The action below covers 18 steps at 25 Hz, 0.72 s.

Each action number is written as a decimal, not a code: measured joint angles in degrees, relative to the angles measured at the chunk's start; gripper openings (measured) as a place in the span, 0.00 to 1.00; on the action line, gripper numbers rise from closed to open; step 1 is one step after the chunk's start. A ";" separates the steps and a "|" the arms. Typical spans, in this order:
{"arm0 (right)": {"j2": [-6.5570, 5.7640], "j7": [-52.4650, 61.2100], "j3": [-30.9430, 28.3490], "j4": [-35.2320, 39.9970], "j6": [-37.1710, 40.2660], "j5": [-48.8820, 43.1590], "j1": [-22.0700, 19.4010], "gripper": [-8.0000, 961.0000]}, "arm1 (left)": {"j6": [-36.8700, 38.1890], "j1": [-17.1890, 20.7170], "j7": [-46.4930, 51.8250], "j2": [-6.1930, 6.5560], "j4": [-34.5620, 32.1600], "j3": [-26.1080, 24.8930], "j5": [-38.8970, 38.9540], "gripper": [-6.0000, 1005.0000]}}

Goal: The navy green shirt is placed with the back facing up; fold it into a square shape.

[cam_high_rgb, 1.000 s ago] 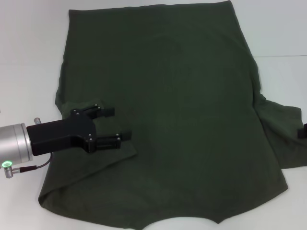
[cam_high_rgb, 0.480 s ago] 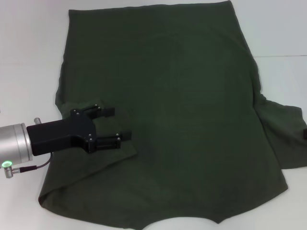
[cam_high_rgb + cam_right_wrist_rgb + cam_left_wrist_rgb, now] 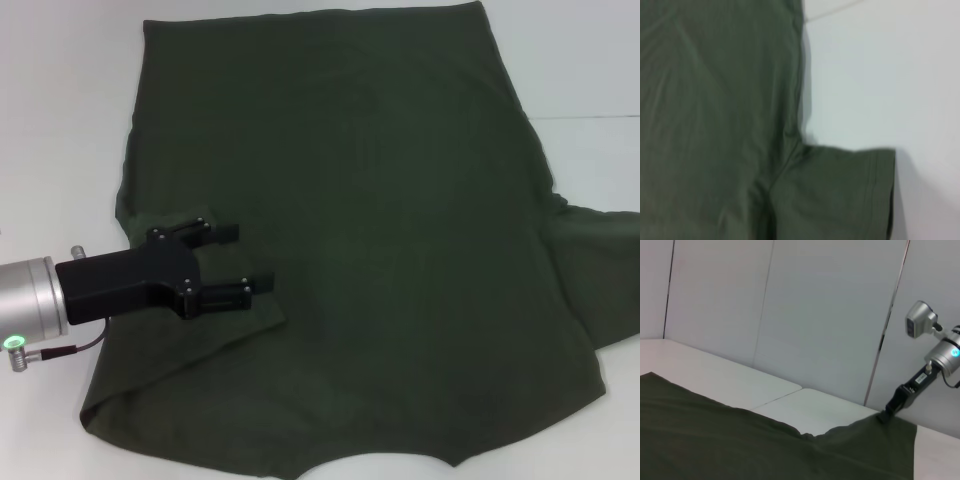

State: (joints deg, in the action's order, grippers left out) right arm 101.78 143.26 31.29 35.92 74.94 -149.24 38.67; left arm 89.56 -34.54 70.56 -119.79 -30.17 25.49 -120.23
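The navy green shirt (image 3: 380, 200) lies spread on the white table, plain side up, hem at the far side and collar at the near edge. Its left sleeve is folded in over the body. My left gripper (image 3: 252, 258) hovers open and empty over that folded sleeve. My right gripper is outside the head view. It shows in the left wrist view (image 3: 886, 415), its tip at the edge of the right sleeve (image 3: 600, 270), where the cloth rises up to it. The right wrist view shows that sleeve (image 3: 840, 195) and the shirt's side seam.
The white table (image 3: 60, 120) shows bare to the left of the shirt and at the far right (image 3: 590, 70). A seam in the tabletop runs off to the right (image 3: 600, 117). Grey wall panels (image 3: 815, 315) stand behind the table.
The right sleeve has been drawn outward to the right and is lifted at its outer end. My right gripper has left the head view's right edge. The left gripper has not moved.
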 joint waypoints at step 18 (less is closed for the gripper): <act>0.75 -9.33 0.52 2.73 -1.05 1.57 5.41 0.03 | 0.00 -0.56 2.44 0.09 -0.42 0.00 0.21 0.91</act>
State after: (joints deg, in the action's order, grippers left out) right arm 102.53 133.94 31.81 38.64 73.89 -147.67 44.09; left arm 89.56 -35.10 72.99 -119.70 -30.59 25.49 -120.03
